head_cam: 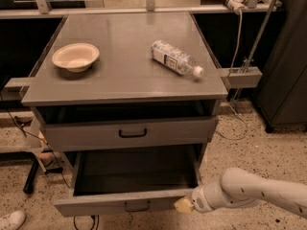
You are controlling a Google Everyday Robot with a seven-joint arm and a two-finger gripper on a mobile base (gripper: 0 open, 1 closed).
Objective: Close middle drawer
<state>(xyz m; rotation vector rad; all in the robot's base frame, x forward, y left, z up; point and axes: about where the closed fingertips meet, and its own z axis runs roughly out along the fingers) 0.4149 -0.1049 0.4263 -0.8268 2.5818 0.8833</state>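
The middle drawer (110, 205) is pulled far out of the grey cabinet, and its dark inside looks empty. Its low front panel carries a small black bar handle (137, 206). My gripper (183, 205), at the end of a white arm (254, 194) coming in from the lower right, sits at the right end of that front panel. It is touching the panel or very close to it. The drawer above (86, 135), with a taller front and a wider black handle (133, 133), stands slightly out. The lowest drawer is out of view.
On the cabinet top (124, 80) lie a cream bowl (75, 57) at the left and a plastic water bottle (176, 59) on its side at the right. A white shoe (10, 220) is at the lower left. A dark cabinet (288, 56) stands at the right, and cables hang by a bracket (242, 75).
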